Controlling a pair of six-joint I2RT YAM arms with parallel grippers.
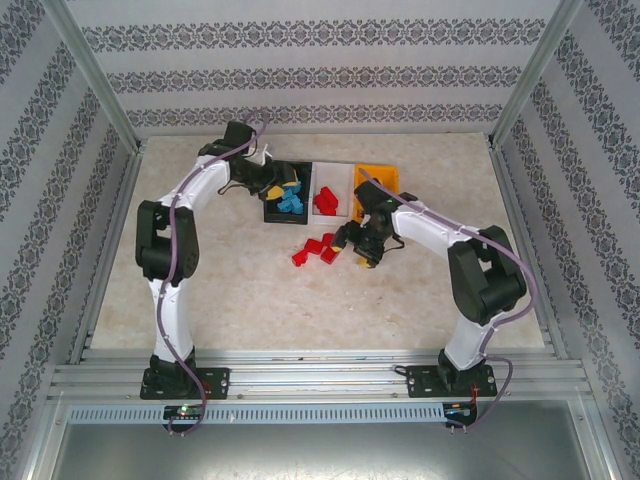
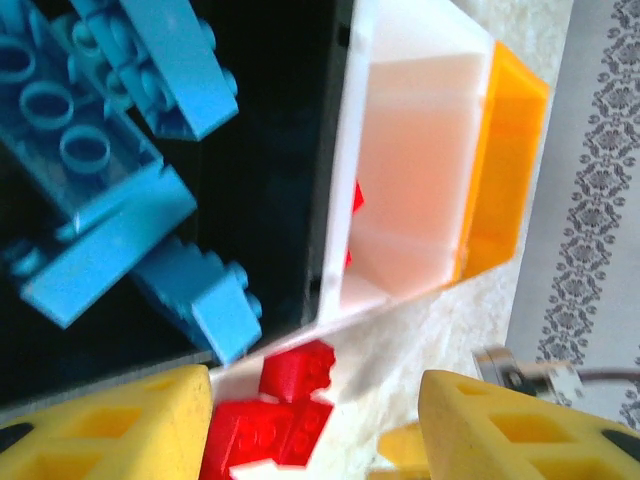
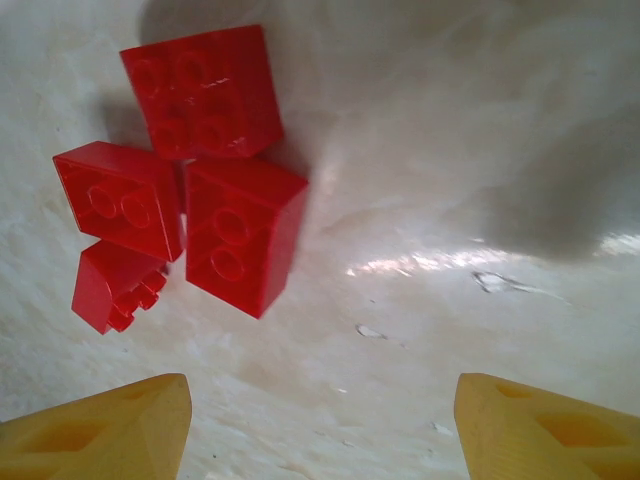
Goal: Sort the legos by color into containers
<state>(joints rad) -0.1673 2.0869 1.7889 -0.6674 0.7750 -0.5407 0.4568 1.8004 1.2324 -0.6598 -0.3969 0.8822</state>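
Note:
Three containers stand in a row: a black bin, a white bin and an orange-yellow bin. Several blue legos lie in the black bin, seen close in the left wrist view. Red legos sit in the white bin. My left gripper hovers over the black bin, open, with nothing between its fingers. Several red legos lie loose on the table in front of the bins. Just right of them, my right gripper stands open and empty.
The orange-yellow bin is the right-hand end of the row. The small yellow shape blurred near the loose red legos in the left wrist view is a finger of my right gripper. Patterned walls and metal rails enclose the table.

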